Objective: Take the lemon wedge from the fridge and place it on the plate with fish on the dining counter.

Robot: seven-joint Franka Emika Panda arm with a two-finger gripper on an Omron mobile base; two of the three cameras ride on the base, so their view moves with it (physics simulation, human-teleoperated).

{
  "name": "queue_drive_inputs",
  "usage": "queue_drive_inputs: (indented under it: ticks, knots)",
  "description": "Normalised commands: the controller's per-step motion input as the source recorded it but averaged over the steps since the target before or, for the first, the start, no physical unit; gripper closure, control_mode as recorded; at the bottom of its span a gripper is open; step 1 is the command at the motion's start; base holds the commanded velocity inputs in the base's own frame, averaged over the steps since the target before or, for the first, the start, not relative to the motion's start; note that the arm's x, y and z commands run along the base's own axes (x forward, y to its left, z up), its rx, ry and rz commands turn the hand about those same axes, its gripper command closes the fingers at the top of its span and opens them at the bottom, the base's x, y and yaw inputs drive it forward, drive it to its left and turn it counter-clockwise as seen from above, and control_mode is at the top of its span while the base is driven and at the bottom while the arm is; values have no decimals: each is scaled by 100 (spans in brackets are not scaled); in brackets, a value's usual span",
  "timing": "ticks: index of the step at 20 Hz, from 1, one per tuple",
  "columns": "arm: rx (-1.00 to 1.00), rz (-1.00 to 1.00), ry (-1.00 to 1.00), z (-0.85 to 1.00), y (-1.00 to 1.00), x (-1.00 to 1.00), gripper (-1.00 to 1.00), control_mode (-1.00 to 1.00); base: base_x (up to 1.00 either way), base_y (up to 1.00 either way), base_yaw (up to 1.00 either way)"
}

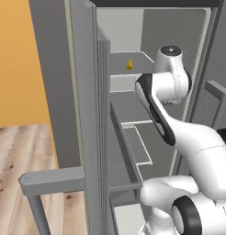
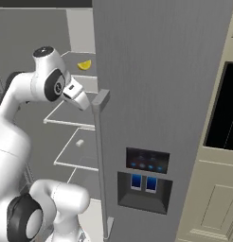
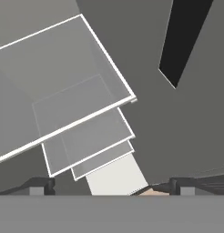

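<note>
Tall matte grey fridge: left door swung open, grey interior exposed; right door closed, fills the centre of the right base view. Long grey bar handle runs down the closed door's left edge. Open door's bar handle juts out at 8 o'clock in the left base view.

Dark dispenser panel on the closed door, at 6 o'clock from that door's centre: small lit blue marks in a row, two blue-white squares below. No readable writing or brand on it, nor elsewhere on the fridge.

White Franka arm reaches up from the base into the open compartment, wrist ending level with the upper shelves.

Clear glass shelves with white edging stacked in tiers; in the hand view they step down toward 6 o'clock.

Gripper: two dark finger tips far apart at the bottom of the hand view, jaws spread wide, nothing between them.

Tiny bright yellow lemon wedge lies on the upper shelf, at 11 o'clock from the arm's wrist in the left base view, apart from the arm. Right base view: wedge at 1 o'clock from the wrist joint.

Small pale item on a lower shelf; too small to identify.
</note>
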Motion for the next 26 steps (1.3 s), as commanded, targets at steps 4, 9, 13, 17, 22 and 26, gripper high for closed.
queue_drive_inputs:
  ticks: [4,9,13,17,22,26]
  knots:
    - [0,10,-9,59,0,-6,-100,-100,0,4,0]
    - [0,31,-27,100,0,-15,-100,-100,0,0,0]
    - [0,26,-10,69,0,-2,-100,-100,0,0,0]
    - [-8,6,-10,6,16,0,-100,-100,0,0,0]
    - [-19,8,-32,1,40,19,-100,-100,0,0,0]
    - [-14,0,-11,0,51,29,-100,-100,0,0,0]
